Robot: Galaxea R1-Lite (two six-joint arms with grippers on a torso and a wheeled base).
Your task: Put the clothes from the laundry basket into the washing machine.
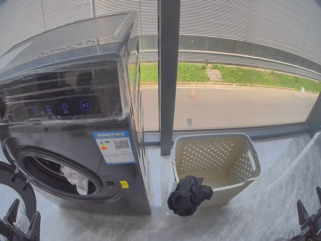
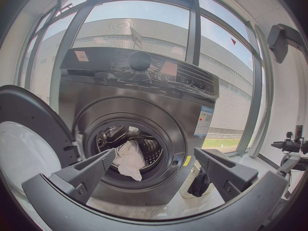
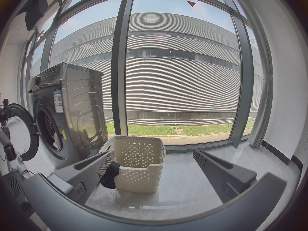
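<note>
- Dark grey front-load washing machine (image 1: 67, 84): door open, cut off at head view's edge; drum interior too dark to read.
- White cloth (image 1: 77, 179) droops over drum lip, long axis vertical.
- Black bunched garment (image 1: 189, 195) hangs over near rim of cream perforated plastic laundry basket (image 1: 207, 156), mostly outside.
- Left gripper (image 2: 155, 158), right gripper (image 3: 153, 160): jaws spread, empty.

The left end effector (image 2: 155, 158) and right end effector (image 3: 152, 161) are dark grey. Their wedge-shaped fingers (image 2: 224, 174) carry cross-hatched pads (image 2: 110, 158).

Dark grey washing machine (image 1: 77, 141); white cloth (image 1: 76, 181); cream star-perforated laundry basket (image 1: 207, 154); black garment (image 1: 189, 194).
</note>
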